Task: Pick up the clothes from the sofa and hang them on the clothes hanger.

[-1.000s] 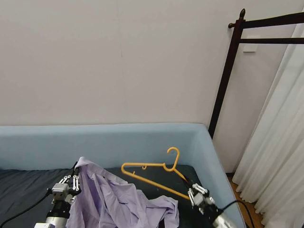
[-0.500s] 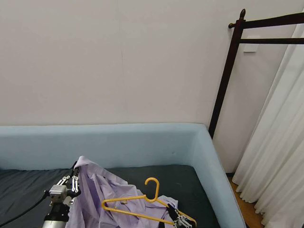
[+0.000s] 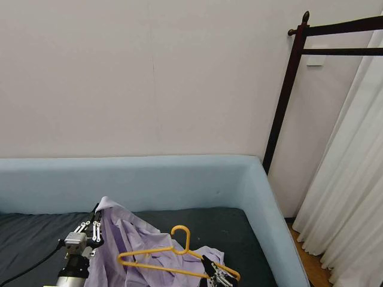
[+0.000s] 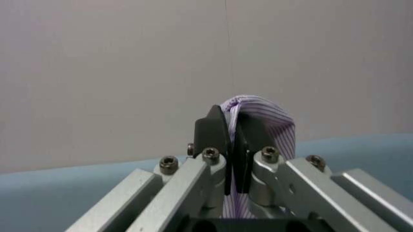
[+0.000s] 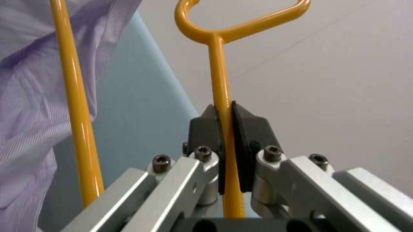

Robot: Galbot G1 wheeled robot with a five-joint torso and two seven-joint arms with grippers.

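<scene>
Orange hanger (image 5: 220, 72) toward the right end of the sofa (image 3: 179, 179) — we clamp it in the right gripper (image 5: 227, 140); the left gripper (image 4: 231, 140) pinches the lilac shirt (image 3: 134, 254).

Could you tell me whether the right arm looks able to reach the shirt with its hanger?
Probably yes: the right gripper, shut on the orange hanger, sits beside the purple shirt that the left gripper holds up, and nothing stands between them.
</scene>
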